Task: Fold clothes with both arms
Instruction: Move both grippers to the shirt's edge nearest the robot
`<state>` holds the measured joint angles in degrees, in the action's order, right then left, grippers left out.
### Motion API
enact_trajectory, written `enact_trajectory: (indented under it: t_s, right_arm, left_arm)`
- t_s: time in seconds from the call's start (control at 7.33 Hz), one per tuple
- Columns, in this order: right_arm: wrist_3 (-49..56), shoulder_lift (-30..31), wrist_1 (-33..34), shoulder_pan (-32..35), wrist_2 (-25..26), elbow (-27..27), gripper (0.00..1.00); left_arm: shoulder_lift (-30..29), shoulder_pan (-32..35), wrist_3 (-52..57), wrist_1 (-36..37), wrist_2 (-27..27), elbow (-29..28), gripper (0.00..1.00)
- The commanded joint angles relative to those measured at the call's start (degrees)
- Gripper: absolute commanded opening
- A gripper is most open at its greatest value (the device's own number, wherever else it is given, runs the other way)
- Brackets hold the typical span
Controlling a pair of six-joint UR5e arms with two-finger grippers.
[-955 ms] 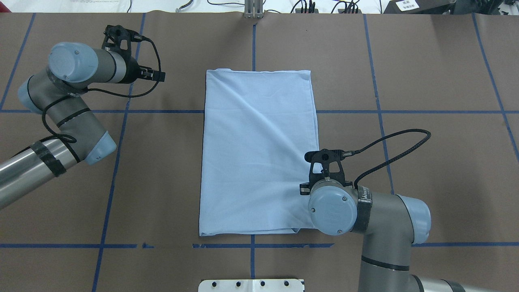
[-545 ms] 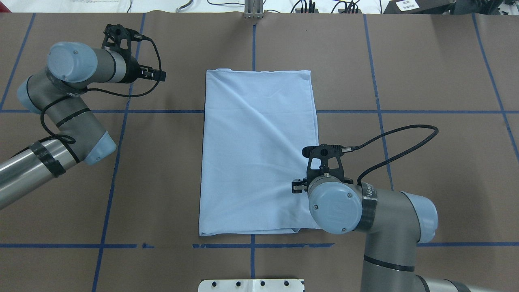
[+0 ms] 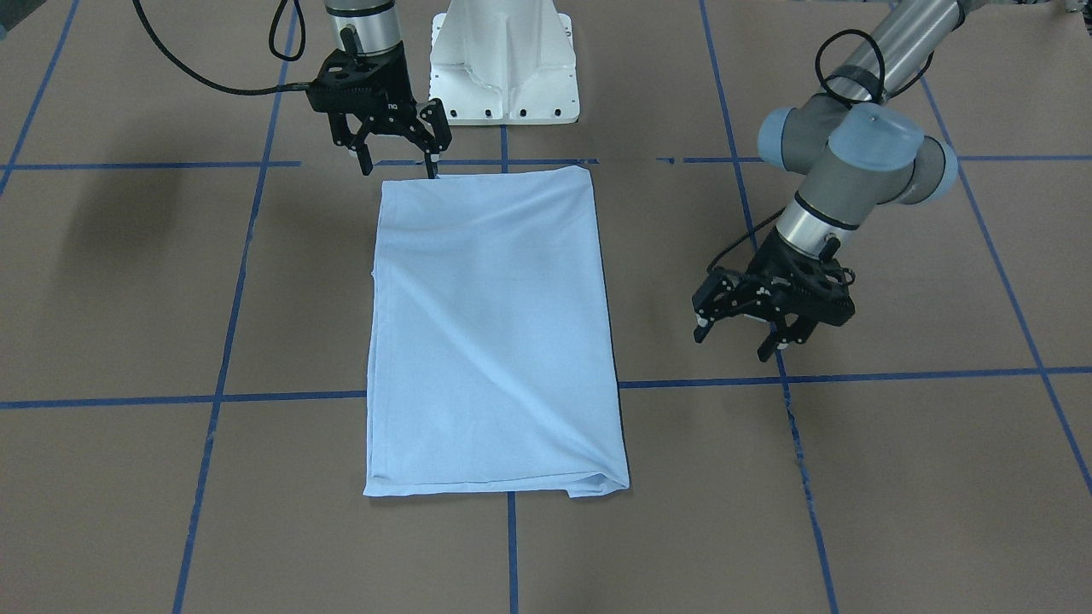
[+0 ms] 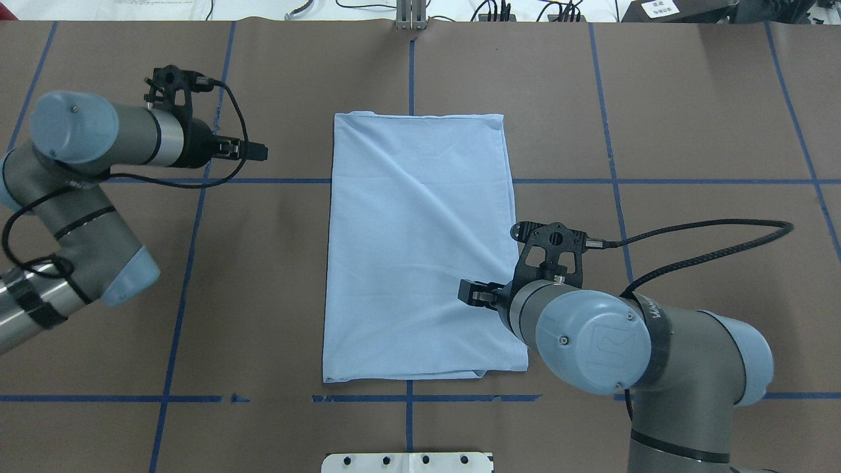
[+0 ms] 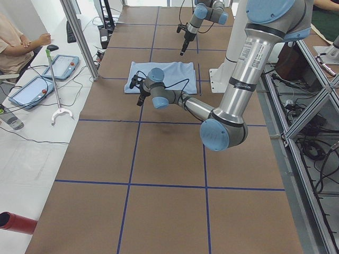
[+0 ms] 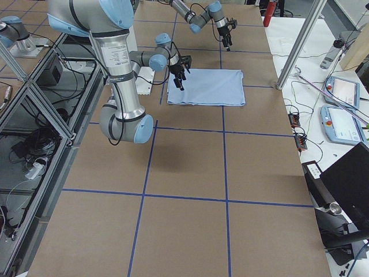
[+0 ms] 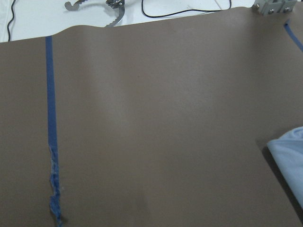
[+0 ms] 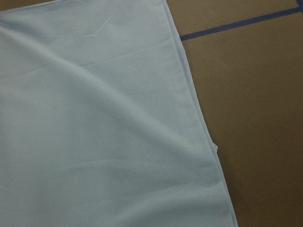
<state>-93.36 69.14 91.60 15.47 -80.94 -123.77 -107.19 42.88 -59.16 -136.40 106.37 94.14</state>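
The light blue T-shirt (image 4: 420, 249) lies flat in a folded rectangle at the table's middle, also in the front view (image 3: 490, 324). Its print, collar and tag are hidden. My right gripper (image 4: 470, 293) is open and empty, well above the shirt's corner nearest the robot on its right side. In the front view (image 3: 397, 170) one fingertip (image 3: 432, 173) sits at the shirt's edge. The right wrist view shows shirt cloth (image 8: 94, 118), its edge and bare table. My left gripper (image 4: 256, 152) is open and empty above bare table, well left of the shirt, but right of it in the front view (image 3: 732, 341).
The white pedestal base (image 3: 503, 60) stands just behind the shirt's near edge. Blue tape lines (image 4: 184, 263) cross the brown table. In the exterior left view a metal post (image 5: 79, 37) stands at the far edge, and a seated operator (image 5: 21, 45) with tablets is beyond it.
My right gripper has opened and risen, still over the shirt's near corner. My left gripper has shifted toward the robot's side, still beside the shirt. The shirt has not moved.
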Motion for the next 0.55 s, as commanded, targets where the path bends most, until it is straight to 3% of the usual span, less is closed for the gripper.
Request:
enact_trajectory:
  t_s: [0.0,0.14,0.27,0.41]
  right_arm:
    - [-4.0,10.6,-19.2,-1.6,1.0,-1.0,1.0]
    - [-9.2,14.8,-24.7,-2.5,3.7,-1.0,1.0]
    - [-14.4,15.7,-25.1,-4.5,8.6,-1.0,1.0]
    - [-17.4,15.5,-25.2,-5.4,10.7,-1.0,1.0]
  left_arm:
    - [10.3,-8.5,-11.7,0.0,-1.7,15.6,1.0]
    - [13.3,-13.8,-16.5,0.0,-5.4,19.9,1.0]
    - [13.5,-20.2,-23.9,0.0,-11.3,21.0,1.0]
    - [13.4,-26.1,-32.1,-0.2,-18.5,21.0,0.94]
